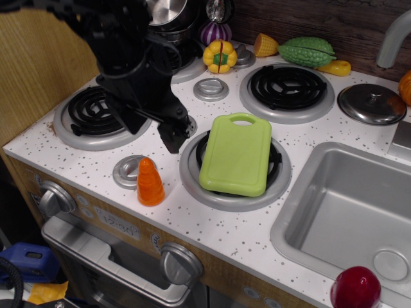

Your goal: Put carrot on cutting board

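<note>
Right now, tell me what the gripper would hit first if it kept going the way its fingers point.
The gripper points down and slightly forward-right. It would likely meet the countertop beside the front burner ring, not the carrot. Depth is uncertain from this single view.
</note>
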Motion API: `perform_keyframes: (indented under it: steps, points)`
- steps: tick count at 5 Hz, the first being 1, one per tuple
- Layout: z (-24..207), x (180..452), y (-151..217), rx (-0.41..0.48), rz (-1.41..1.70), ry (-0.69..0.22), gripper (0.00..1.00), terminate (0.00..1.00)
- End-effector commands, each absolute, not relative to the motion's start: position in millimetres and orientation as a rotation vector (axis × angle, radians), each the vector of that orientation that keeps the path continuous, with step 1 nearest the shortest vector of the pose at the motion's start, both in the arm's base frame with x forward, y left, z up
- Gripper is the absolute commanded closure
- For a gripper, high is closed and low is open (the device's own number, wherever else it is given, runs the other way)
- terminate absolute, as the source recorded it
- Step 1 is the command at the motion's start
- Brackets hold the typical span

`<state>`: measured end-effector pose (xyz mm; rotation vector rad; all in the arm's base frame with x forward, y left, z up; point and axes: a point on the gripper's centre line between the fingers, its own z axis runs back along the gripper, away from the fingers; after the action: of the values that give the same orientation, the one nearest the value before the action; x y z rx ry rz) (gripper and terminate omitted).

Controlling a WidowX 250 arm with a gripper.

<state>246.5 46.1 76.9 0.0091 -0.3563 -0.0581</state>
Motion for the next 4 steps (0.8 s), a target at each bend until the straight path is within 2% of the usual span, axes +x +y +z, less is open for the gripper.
perform_keyframes:
  steps: [1, 4]
  points:
    - [72, 245, 53, 0.006, -0.064, -0.386, 0.0, 0.0]
    - [49, 236, 59, -0.021, -0.071, -0.415, 0.0, 0.0]
